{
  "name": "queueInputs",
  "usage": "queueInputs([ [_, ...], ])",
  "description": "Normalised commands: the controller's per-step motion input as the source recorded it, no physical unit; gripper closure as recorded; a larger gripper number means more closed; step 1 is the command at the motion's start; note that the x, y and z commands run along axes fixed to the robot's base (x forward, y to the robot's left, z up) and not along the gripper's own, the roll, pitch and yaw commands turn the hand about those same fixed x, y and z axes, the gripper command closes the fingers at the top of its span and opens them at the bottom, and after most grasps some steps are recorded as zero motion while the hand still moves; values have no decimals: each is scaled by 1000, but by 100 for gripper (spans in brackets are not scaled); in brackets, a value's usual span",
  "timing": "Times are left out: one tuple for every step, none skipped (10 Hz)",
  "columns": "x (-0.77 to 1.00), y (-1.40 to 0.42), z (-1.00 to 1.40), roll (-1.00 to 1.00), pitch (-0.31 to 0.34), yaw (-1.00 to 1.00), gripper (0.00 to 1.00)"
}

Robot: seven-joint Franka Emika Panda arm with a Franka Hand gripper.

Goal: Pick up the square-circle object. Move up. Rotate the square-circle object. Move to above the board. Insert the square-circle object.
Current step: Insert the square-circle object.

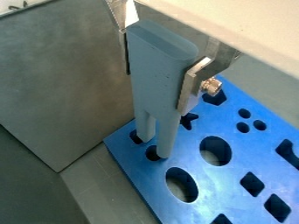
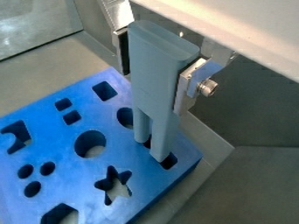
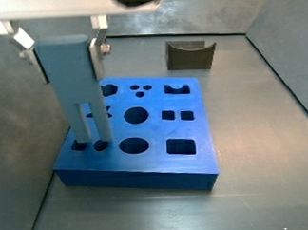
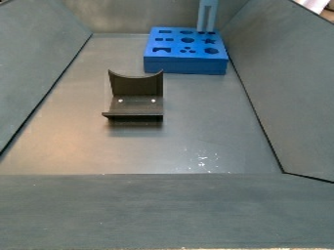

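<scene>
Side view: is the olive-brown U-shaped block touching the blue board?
No. In a side view the U-shaped block lies on the bare floor well apart from the board, where the gripper holds the square-circle object.

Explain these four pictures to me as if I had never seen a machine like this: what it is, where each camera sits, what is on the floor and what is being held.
This is a robot arm with a two-fingered claw. Two pictures come from cameras on its wrist, looking down past the claw; two come from fixed cameras beside the workspace. On the grey floor lies the board, a thick blue slab with shaped holes, and apart from it a small olive-brown U-shaped block. The claw is above one corner of the board, gripping the square-circle object, a grey-blue piece with two prongs. In both wrist views the prong tips sit at two holes in that corner; how deep they go cannot be told.
</scene>
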Motion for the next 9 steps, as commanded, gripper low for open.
queueInputs([
  [0, -20, -326, -49, -104, 0, 100],
  [0, -20, -294, -67, -101, -17, 100],
  [0, -57, -311, -53, -86, -49, 100],
  [-66, -114, -229, -9, -60, -54, 100],
  [-126, -129, -220, 0, -13, -77, 100],
  [-111, -86, -209, 34, 0, -63, 100],
  [0, 0, -194, 73, 3, -49, 100],
  [0, 0, -209, 104, 36, -77, 100],
  [0, 0, -203, 119, 59, -117, 100],
])
